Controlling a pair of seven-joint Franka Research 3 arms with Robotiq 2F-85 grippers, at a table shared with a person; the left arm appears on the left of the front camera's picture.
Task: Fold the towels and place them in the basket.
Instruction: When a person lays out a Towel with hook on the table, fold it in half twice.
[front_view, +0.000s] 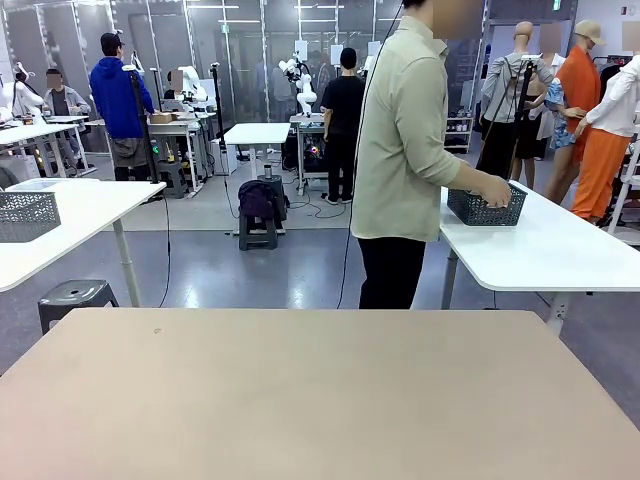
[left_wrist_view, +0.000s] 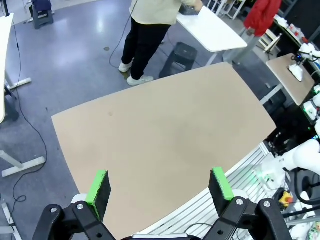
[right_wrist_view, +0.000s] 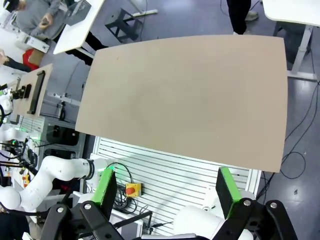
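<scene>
Set-up stage, nothing in hand. The left gripper hangs above the near edge of the tan work table, jaws spread wide and nothing between its green pads. The right gripper hangs the same way, wide apart and empty, behind its own side of the same table. The tan top under both is bare. The basket sits off this table, right of centre in the front view, on a white side table beyond the tan table's far right corner. The person stands at the far edge, turned toward it, one hand on its rim. Its long axis runs roughly left to right in the front view, along the white table's near edge. A second mesh basket sits on another white table at the left edge, untouched. Judgement: the basket lies up and to the right of both grippers, well apart from each and out of reach where it stands. The right arm is the nearer. If it is brought over from that side, it would likely land on the tan table's right half, so the right gripper would be first to work beside it.
</scene>
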